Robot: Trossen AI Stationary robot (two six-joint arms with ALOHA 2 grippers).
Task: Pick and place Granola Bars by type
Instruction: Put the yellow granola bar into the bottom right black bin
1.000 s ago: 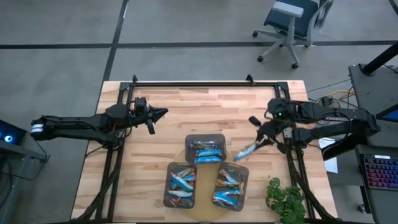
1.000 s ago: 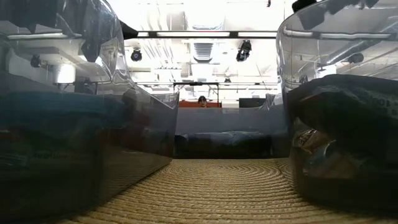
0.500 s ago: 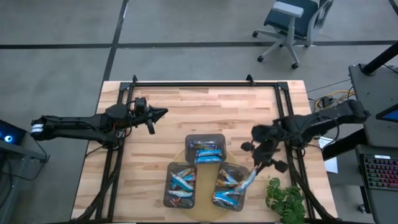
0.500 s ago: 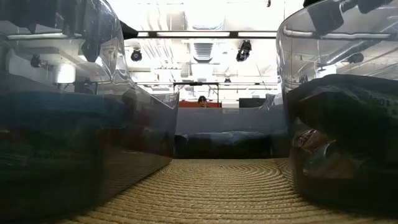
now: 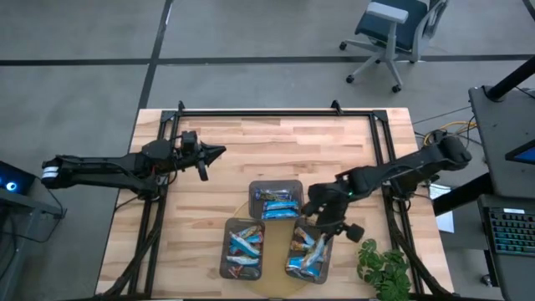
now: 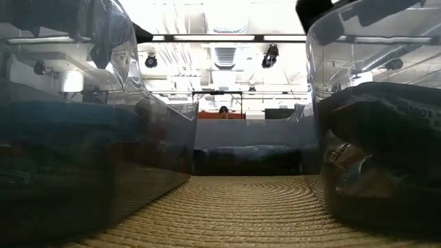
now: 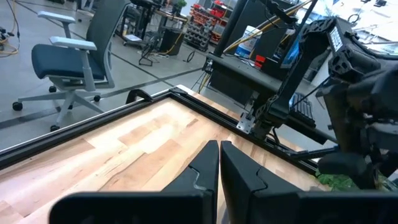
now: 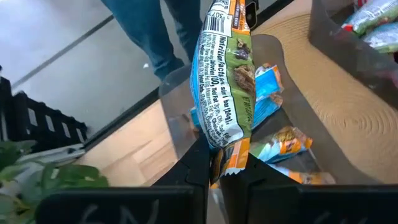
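The right gripper (image 8: 216, 167), clamping a bar (image 8: 225, 87), has moved over the right tray (image 5: 294, 255); the bar's end is hidden. The left gripper (image 7: 219, 163) idles closed.

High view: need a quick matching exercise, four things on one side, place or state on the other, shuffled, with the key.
Things:
1. left gripper
2. right gripper
3. potted plant
4. office chair

Places or states:
A. on the floor beyond the table's far edge
B. shut on a granola bar, above the right front tray
C. at the table's right front corner
D. shut and empty, above bare wood left of the trays

Pairs: 1-D, 2-B, 3-C, 4-A
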